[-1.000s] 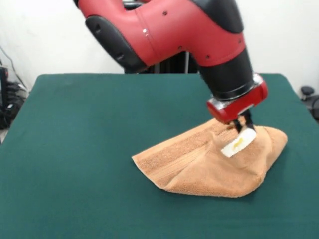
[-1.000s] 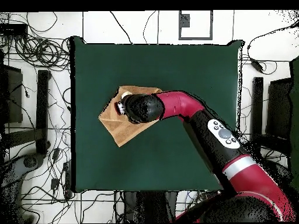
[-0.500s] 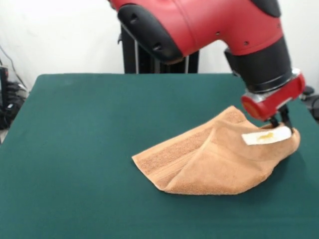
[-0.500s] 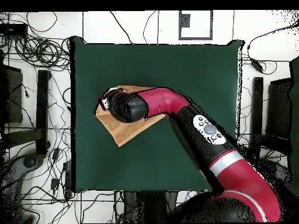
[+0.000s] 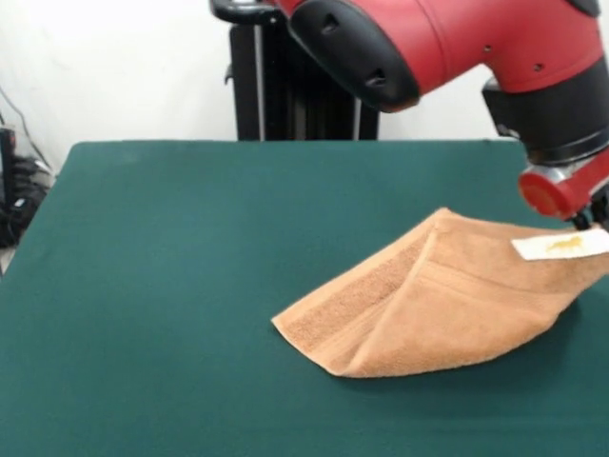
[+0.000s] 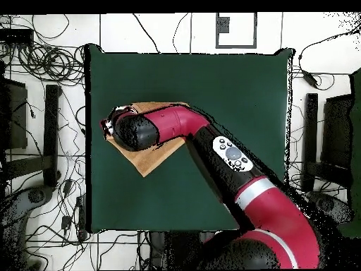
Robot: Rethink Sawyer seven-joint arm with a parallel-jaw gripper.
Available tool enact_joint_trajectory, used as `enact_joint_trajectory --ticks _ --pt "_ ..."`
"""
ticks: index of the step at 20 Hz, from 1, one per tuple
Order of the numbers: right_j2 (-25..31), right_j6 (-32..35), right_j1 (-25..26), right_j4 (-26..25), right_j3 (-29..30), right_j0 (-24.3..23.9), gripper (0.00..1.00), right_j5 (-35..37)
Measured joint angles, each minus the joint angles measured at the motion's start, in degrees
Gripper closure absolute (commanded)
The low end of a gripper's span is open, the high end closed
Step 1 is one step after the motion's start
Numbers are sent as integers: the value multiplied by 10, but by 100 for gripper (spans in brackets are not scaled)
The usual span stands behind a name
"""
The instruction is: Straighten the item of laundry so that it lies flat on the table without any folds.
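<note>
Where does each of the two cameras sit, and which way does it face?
Front view: across the table, low and facing the robot; it looks at the towel; the red arm comes in from above, the gripper at the right edge by the white label.
Overhead view: above the table, looking straight down; the arm reaches up from the bottom over the towel.
Shared: table, towel and arm, turned half round between the views.

front view: gripper cut off at right edge, fingers not readable; towel far corner runs out of frame; overhead: arm hides the gripper and most of the towel.
</note>
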Motion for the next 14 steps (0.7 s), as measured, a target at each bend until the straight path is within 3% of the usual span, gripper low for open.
enact_joint_trajectory --ticks 12,13,14 --pt "-29 0 -4 -50 -52 52 100 0" --pt "-36 0 -8 -55 -57 58 0 0" --pt "-38 0 -9 -55 -58 59 0 0"
